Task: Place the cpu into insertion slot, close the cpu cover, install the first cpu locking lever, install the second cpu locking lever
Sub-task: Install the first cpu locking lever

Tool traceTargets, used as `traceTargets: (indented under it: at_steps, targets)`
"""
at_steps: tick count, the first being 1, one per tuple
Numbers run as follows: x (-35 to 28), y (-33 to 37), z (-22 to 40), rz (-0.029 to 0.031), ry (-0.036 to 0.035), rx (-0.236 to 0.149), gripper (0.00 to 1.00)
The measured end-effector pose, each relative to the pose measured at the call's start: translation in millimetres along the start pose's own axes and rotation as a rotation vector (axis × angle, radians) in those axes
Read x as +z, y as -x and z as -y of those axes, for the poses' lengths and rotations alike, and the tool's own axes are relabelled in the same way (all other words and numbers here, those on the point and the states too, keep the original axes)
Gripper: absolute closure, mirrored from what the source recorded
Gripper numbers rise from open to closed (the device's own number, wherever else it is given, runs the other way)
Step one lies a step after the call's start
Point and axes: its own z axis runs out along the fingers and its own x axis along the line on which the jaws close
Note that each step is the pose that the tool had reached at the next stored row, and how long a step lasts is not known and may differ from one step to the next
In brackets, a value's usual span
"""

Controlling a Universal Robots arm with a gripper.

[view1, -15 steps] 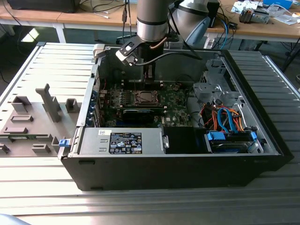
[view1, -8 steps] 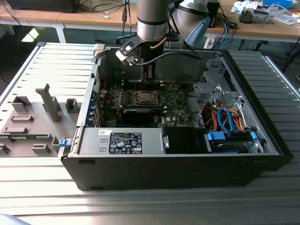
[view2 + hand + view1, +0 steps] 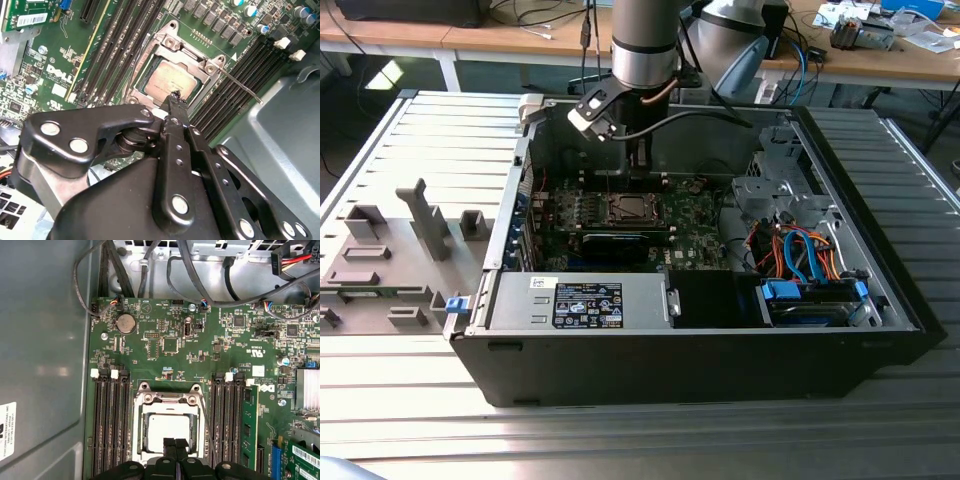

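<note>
Second wrist view shows you the gripper (image 3: 174,95), fingers pressed together, tip right at the edge of the chip (image 3: 166,81).

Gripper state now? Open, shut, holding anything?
Gripper: shut, nothing held, tip right at the seated cpu.

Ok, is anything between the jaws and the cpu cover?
Nothing visible. The gripper is close over the cpu cover, which lies around the cpu. A locking lever sticks out sideways, clear of the jaws.
</note>
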Motion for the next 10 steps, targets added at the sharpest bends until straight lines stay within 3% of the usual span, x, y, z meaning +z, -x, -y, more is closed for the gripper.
traceTargets:
  at_steps: [10]
  targets:
    - [0.0, 0.0, 0.0, -0.0011, 0.0006, -0.068, 0.89]
